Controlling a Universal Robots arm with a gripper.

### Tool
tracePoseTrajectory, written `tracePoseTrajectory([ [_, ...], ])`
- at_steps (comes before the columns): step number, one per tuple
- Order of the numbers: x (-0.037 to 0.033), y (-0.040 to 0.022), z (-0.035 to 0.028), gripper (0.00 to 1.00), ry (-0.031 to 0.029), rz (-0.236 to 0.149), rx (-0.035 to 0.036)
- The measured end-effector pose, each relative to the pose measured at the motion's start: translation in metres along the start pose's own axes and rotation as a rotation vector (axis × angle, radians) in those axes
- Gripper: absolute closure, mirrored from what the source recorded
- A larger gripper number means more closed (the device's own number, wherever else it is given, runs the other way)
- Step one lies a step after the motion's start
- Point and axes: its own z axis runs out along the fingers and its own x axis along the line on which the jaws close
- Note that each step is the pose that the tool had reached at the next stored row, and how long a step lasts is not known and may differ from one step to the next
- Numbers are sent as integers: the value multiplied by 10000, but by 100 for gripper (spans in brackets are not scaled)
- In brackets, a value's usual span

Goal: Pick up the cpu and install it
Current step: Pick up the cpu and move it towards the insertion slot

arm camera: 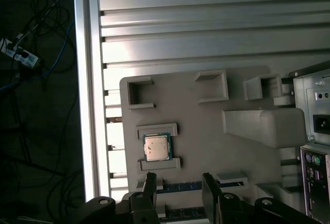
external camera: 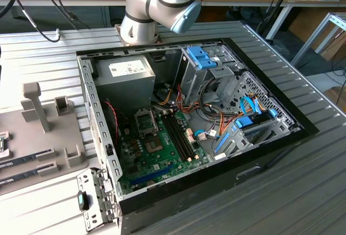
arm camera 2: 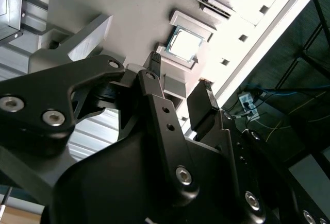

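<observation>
My claw (arm camera: 178, 178) hangs above the grey fixture plate (arm camera: 201, 131), fingers (arm camera: 150, 184) apart and empty; the cpu (arm camera: 156, 148) lies in its holder just beyond the fingertips

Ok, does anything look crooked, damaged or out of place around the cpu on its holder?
Nothing stands out. The cpu lies flat and square between the two brackets of the grey holder tray, with no visible damage. The gripper is open, apart from the chip and holding nothing.
</observation>
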Motion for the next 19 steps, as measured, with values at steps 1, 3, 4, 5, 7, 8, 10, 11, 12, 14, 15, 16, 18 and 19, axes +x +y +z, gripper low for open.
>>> tracePoseTrajectory([
  [1,0,0,2,52,0,0,0],
  [3,0,0,9,52,0,0,0],
  [4,0,-1,12,52,0,0,0],
  [5,0,-1,16,52,0,0,0],
  [7,0,-1,22,52,0,0,0],
  [8,1,-1,27,52,0,0,-1],
  [10,1,-2,36,52,0,0,0],
  [11,1,-2,38,52,0,0,0],
  [12,1,-2,42,52,0,0,0],
  [14,1,-2,49,52,-1,0,0],
  [15,1,-2,53,52,-2,0,-1],
  [16,2,-3,58,52,-1,0,-1],
  [18,3,-3,68,52,-2,0,-1],
  [19,4,-4,83,52,0,0,0],
])
